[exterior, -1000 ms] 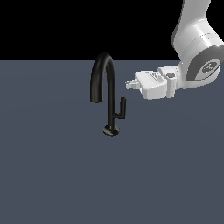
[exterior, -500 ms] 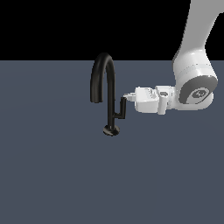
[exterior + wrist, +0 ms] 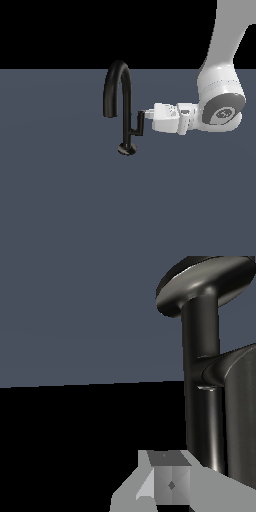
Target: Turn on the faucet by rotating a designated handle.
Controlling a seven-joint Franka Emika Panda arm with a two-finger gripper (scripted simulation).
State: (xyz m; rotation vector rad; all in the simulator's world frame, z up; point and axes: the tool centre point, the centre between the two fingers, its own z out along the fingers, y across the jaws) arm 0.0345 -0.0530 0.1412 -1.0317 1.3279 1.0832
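Here the slim glossy black gooseneck faucet stands upright on the flat blue-grey desk, a little toward the exterior view's left of the middle. Its small round base sits on the desk, its straight stem rises from there, and its tall arched spout curls over toward the exterior view's left and ends pointing down.

The short black L-shaped handle leaves the stem low down as a stub toward the exterior view's right, then turns up into a thin upright bar that stands just beside the stem.

The white tool of the white robot arm reaches in level from the exterior view's right. Its tip is at the upper end of the handle's upright bar and appears to touch it. Whether the fingers are spread or pressed together cannot be told from either view.

In the wrist view the faucet's stem stands close up in the right part of the frame, with the round base at one end and the handle's bar alongside. One grey fingertip shows at the picture's edge, close to the bar.
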